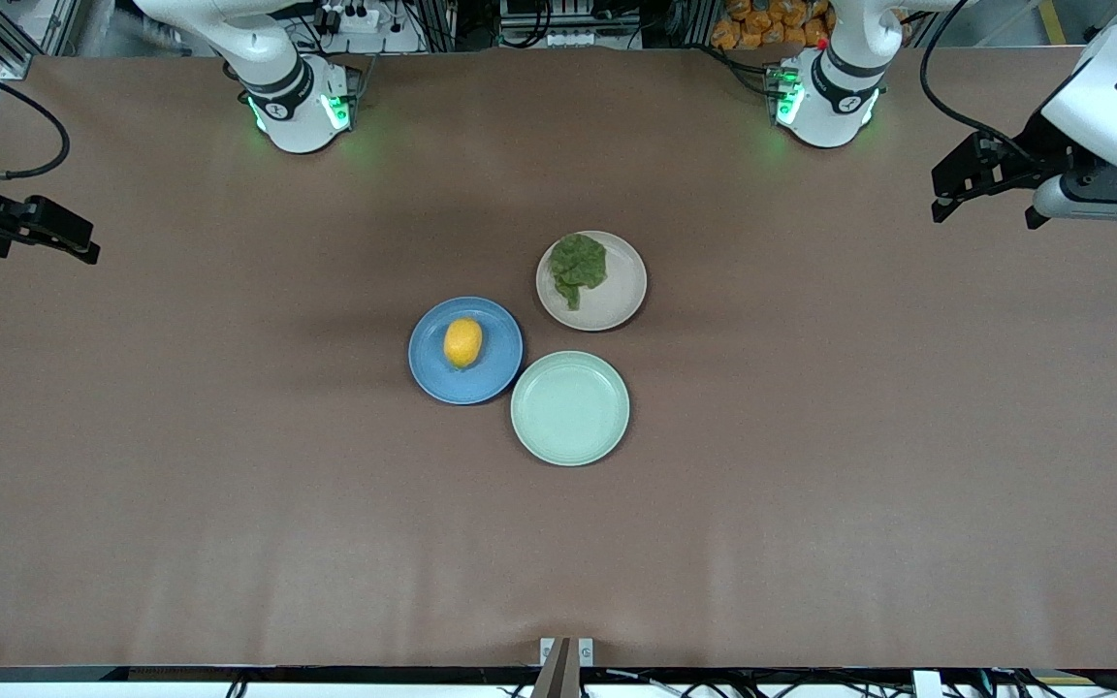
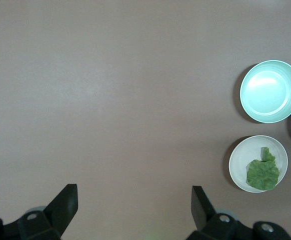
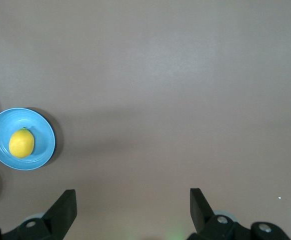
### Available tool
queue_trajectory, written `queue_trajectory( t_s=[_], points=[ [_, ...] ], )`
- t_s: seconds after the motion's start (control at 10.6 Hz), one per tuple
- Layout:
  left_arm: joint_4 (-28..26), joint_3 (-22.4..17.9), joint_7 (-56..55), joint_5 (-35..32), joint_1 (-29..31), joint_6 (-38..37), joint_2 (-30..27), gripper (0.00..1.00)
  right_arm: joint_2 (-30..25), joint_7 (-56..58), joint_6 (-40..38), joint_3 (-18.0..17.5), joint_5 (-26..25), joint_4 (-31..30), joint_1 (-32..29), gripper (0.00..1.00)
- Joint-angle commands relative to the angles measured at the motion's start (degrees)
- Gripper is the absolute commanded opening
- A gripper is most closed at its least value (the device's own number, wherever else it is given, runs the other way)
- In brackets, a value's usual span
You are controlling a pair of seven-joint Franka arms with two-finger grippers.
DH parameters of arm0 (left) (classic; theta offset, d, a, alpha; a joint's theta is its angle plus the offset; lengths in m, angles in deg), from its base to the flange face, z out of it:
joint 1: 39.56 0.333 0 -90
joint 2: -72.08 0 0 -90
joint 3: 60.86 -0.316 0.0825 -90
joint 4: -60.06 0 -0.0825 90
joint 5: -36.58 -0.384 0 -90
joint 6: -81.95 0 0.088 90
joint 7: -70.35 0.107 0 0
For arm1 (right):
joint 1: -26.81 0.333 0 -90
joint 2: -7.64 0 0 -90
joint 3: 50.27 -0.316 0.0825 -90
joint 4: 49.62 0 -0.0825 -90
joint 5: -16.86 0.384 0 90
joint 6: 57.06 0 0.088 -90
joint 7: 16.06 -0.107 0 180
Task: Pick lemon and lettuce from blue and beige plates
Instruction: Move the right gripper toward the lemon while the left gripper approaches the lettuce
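both plated foods (image 1: 462,342) clear of jaws

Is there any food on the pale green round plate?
No, the pale green round plate is bare, while the yellow lemon sits on the blue plate and the green lettuce leaf on the beige plate.

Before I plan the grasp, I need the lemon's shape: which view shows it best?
The right wrist view: the lemon lies whole on the blue plate. The front view shows it smaller; the left wrist view misses it.
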State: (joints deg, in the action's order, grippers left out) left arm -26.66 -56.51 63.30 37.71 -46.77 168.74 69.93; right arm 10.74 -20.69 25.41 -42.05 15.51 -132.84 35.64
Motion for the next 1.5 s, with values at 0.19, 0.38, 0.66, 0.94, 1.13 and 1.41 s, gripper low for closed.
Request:
queue_trajectory(
  t_s=[0.19,0.38,0.66,0.94,1.13,1.41],
  points=[
    [1.21,0.05,1.51,1.24,-0.34,-0.74,3.02,1.00,-0.21,-0.29,-0.29,-0.23,0.91,-0.28,0.31,1.00],
    [0.42,1.35,1.42,1.59,-1.65,-0.21,5.91,1.00,-0.12,-2.39,0.05,-2.68,1.44,-1.06,0.22,1.00],
    [-5.01,2.07,1.51,6.84,-1.84,3.37,6.90,1.00,1.11,-7.57,0.67,-6.28,1.44,-1.07,0.31,1.00],
    [-10.81,5.48,-3.38,7.65,-3.15,10.66,6.99,1.00,2.25,-13.37,3.38,-9.97,1.44,-1.85,0.40,1.00],
    [-14.85,8.73,-8.23,7.65,-3.42,16.46,7.34,1.00,2.60,-19.94,9.25,-13.83,1.44,-5.79,0.31,1.00],
    [-19.88,15.49,-18.50,7.57,-3.59,26.93,10.39,1.00,5.05,-28.04,16.22,-18.41,1.44,-9.77,0.40,1.00]
  ],
)
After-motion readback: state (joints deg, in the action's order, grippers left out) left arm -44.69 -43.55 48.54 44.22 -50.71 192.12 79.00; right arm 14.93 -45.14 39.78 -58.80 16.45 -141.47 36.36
